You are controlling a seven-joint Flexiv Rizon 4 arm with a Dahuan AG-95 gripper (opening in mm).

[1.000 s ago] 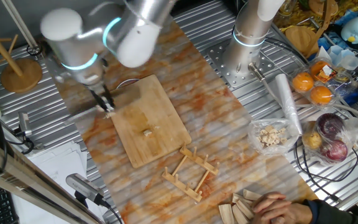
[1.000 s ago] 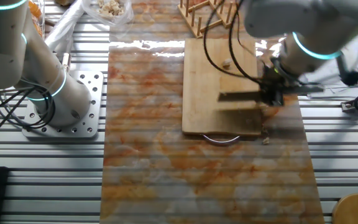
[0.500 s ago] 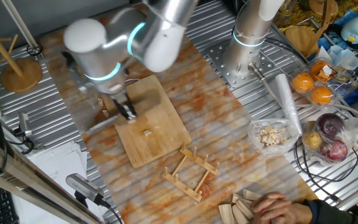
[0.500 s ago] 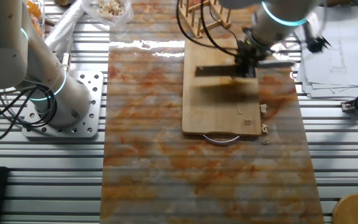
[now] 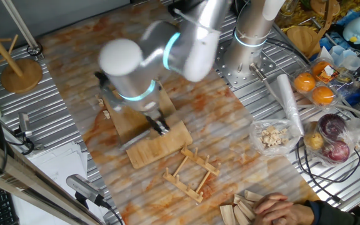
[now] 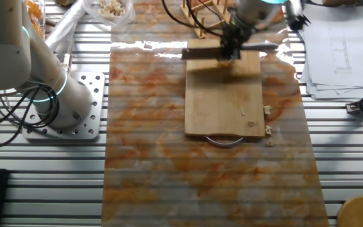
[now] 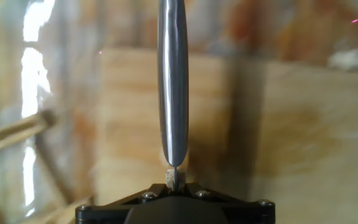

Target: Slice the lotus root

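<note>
On the far left of the other fixed view stands a second arm [image 6: 55, 94] that does nothing here. Next comes the orange and white tabletop [image 6: 144, 126], and on it lies the wooden board [image 6: 222, 94]. At the top end of the board the hand [image 6: 229, 49] is closed tight on a knife [image 6: 200, 53], and the blade sticks out to the left, flat and well above the wood. It is all smeared in the picture, so the arm looks to be moving fast. In the hand view the knife's handle is seen, over bare board [image 7: 278, 137]. The lotus root [image 6: 252, 123] shows only as tiny pale bits near the bottom right corner of the board, with a few more [image 6: 268, 110] just off its right edge on the tabletop, well apart from the knife. Is a bigger piece under the hand at the top end? I cannot tell, because the hand and the blur hide that spot, and in the one fixed view the big arm [image 5: 136, 69] covers part of the board too. So some cutting looks done, since small bits lie about, but I see no neat row of slices. I think the job is only partly done. What may be left is to bring the blade down on any piece that is not yet cut, if one is there. To the right lie white papers [image 6: 339, 50], and none of them are part of the job.
</note>
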